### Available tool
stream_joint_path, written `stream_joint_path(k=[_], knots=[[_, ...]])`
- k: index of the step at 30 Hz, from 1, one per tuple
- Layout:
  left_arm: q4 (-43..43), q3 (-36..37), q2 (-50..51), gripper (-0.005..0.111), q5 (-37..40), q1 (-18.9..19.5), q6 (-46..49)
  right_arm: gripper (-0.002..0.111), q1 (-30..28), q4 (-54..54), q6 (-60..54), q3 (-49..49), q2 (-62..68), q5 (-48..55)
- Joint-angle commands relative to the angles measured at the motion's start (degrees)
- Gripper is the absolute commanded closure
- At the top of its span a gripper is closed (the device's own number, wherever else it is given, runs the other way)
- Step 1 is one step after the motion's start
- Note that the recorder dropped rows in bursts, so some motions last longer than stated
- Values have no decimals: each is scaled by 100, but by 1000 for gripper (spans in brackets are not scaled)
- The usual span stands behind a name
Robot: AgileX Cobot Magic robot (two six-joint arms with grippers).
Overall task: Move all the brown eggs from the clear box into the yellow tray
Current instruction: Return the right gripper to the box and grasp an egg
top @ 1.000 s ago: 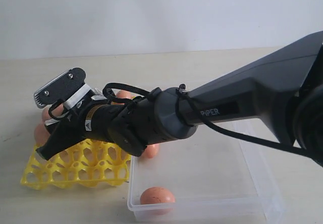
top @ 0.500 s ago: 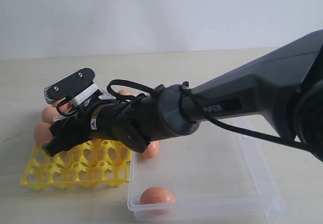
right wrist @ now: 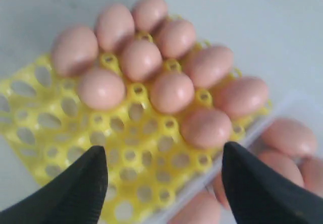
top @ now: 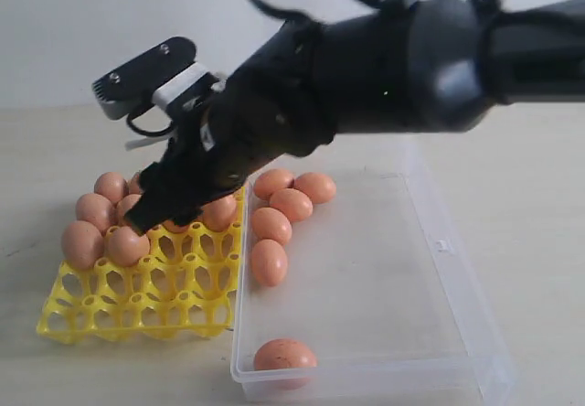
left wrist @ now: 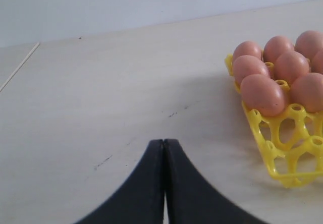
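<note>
Matte tabletop [top: 37, 150], smooth oval brown eggs [top: 269, 262]

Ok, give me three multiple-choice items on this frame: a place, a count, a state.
1. Where in the clear rectangular plastic box does the lone brown oval egg lie?
A. near-left corner in the exterior view
B. centre
C. far-right corner
2. How many brown eggs sit in the yellow plastic cup tray?
A. four
B. ten
C. sixteen
3. The right claw is:
A. shut on an egg
B. open, gripping nothing
C. shut, empty
Key: A, it sits alone there; B, the right wrist view shows ten; B, its jaws stand wide apart.
</note>
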Motion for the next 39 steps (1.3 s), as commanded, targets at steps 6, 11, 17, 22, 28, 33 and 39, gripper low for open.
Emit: stream_joint_path(k=[6,11,17,22,28,33,39], knots=[[-14,-23,-32,107,-52,-32,-26,46,-597,-550,1840,1104,-782,657],[-14,-23,-32,107,-52,-32,-26,46,-758,-514,2469,1727,-701,-338],[-14,-23,-32,107,-52,-32,-26,46,-758,4,2413,1852,-333,-668],[-14,-23,-32,107,-52,-32,-26,46,-758,58,2413,1852,-78,-910],[-14,-23,-32,107,-52,-32,-26,46,-758,8,2413,1852,152,-1399],[-14,-23,-32,107,-52,-32,-26,46,-758,4,2413,1824,286,-1513],[-14,-23,-32,107,-52,-32,-26,46,-797,-36,2405,1824,361,-1858]])
